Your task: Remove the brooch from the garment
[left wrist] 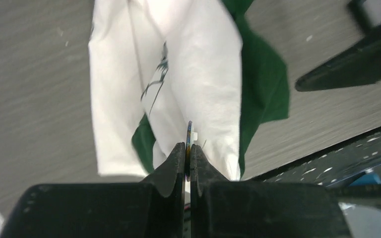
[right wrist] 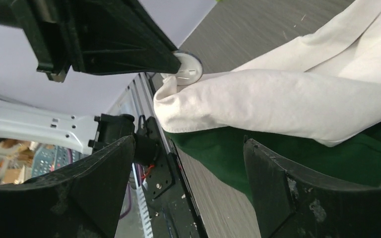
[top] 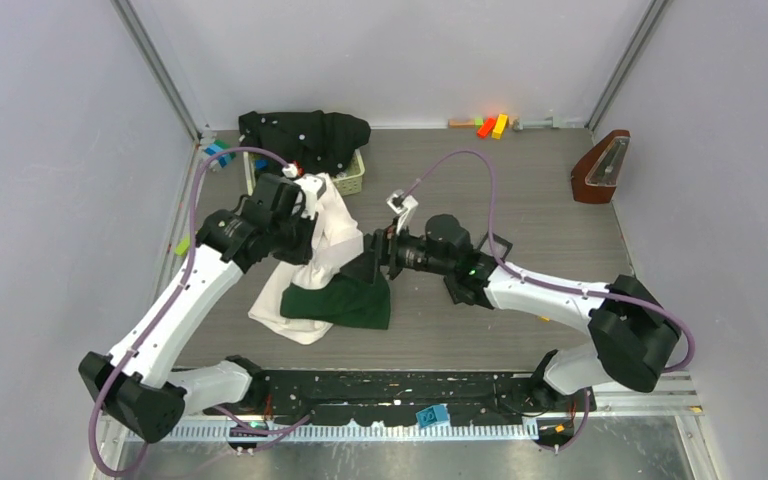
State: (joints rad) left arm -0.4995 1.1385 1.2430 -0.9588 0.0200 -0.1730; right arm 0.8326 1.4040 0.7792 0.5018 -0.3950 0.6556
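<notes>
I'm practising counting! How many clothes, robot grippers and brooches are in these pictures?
Clothes: 2 (cream-and-green garment, black garment)
Grippers: 2 (left gripper, right gripper)
Brooches: 1 (brooch, pinched by the left gripper)
Total: 5

The garment (top: 332,238) is soft matt cloth, the brooch (right wrist: 188,64) smooth, the table (top: 525,190) wood-grain.

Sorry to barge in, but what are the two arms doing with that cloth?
The left gripper is shut on a small round brooch at a fold of the cream and green garment. The right gripper is open, with both fingers beside the cloth. The brooch lies against the cloth and seems not yet off.
</notes>
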